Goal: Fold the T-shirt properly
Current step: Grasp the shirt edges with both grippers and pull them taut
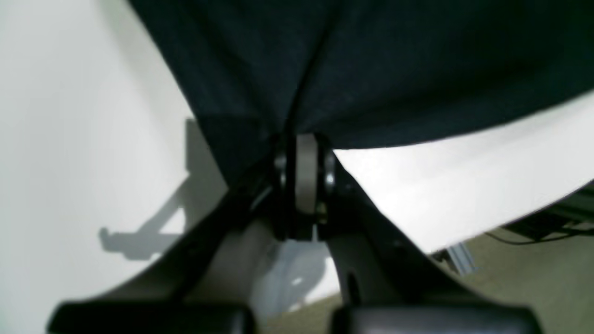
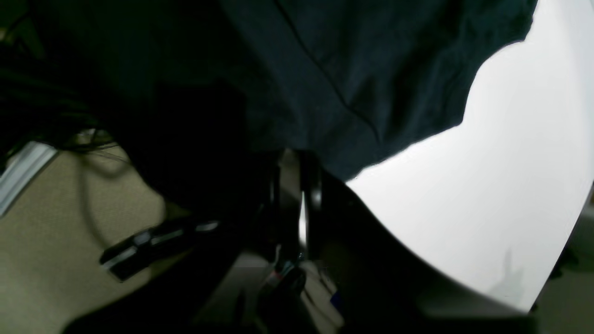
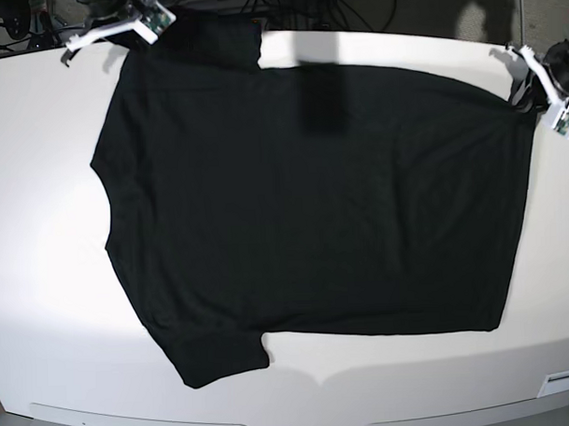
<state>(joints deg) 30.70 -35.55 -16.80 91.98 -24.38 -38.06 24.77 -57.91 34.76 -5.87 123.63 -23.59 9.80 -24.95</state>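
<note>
I see the black T-shirt (image 3: 312, 203) spread plain side up across the white table (image 3: 44, 277), its far corners pinched by my clamped left gripper (image 1: 301, 139) at the right and right gripper (image 2: 297, 160) at the left.

This is looking like a robotics lab or test room. A broad, smooth white worktop (image 3: 44, 277) with rounded corners is filling the base view, with tangled black cables (image 3: 305, 7) trailing along its far edge. In the wrist views, a plain beige carpeted floor (image 2: 41, 222) is showing below, and a silver aluminium frame rail (image 1: 461, 257) is standing under the worktop's edge.
</note>
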